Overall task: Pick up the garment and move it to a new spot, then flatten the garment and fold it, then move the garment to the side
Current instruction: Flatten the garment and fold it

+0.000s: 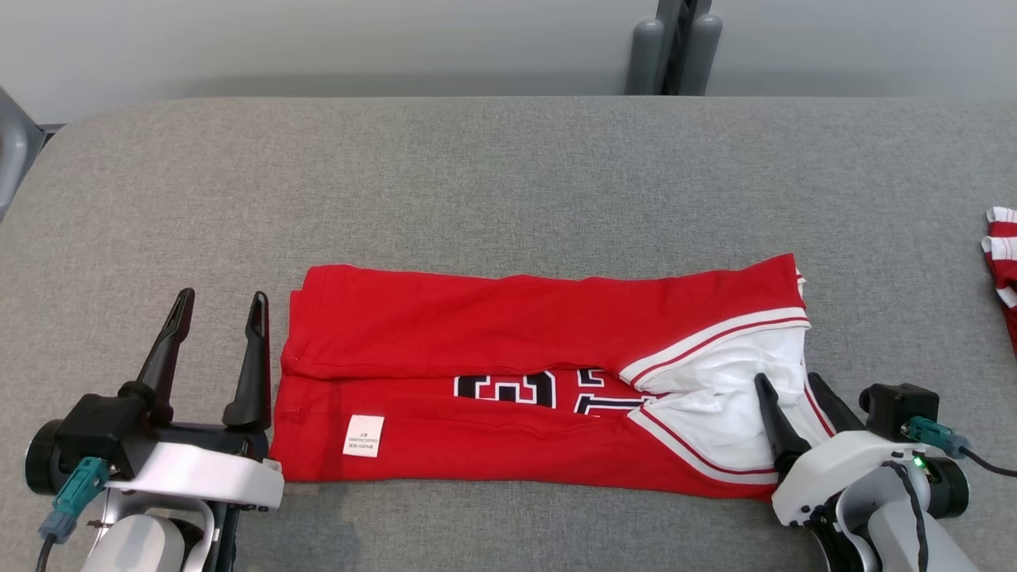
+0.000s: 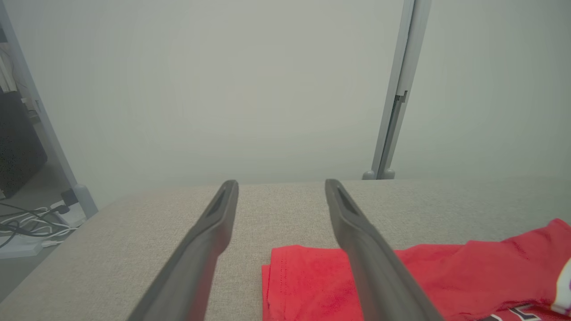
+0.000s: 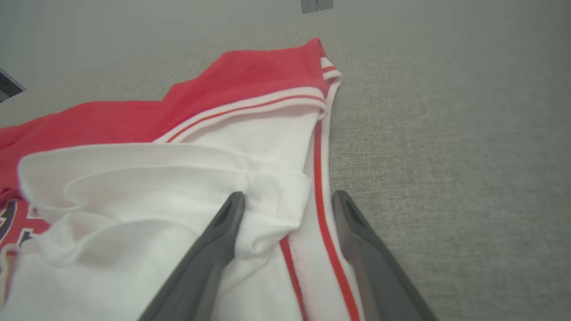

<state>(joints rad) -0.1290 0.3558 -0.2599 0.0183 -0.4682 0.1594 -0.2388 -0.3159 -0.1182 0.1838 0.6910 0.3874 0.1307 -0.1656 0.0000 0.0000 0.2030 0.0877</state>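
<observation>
The red garment (image 1: 508,349), a jersey with white trim and black numbers, lies folded into a long band across the grey table (image 1: 508,175). A white label (image 1: 363,435) shows near its left end. My left gripper (image 1: 223,295) stands open just left of the garment's left edge, nothing between its fingers; the left wrist view has the red edge (image 2: 308,281) below and right of the left gripper (image 2: 281,183). My right gripper (image 1: 786,380) is open over the white right end, and in the right wrist view its fingers (image 3: 290,194) straddle the white fabric and red-striped trim (image 3: 319,178).
A second red and white striped cloth (image 1: 1003,254) lies at the table's right edge. A grey post (image 1: 674,48) rises behind the table's far edge. Cables (image 2: 26,223) lie on the floor off the table's left side. Bare table stretches behind the garment.
</observation>
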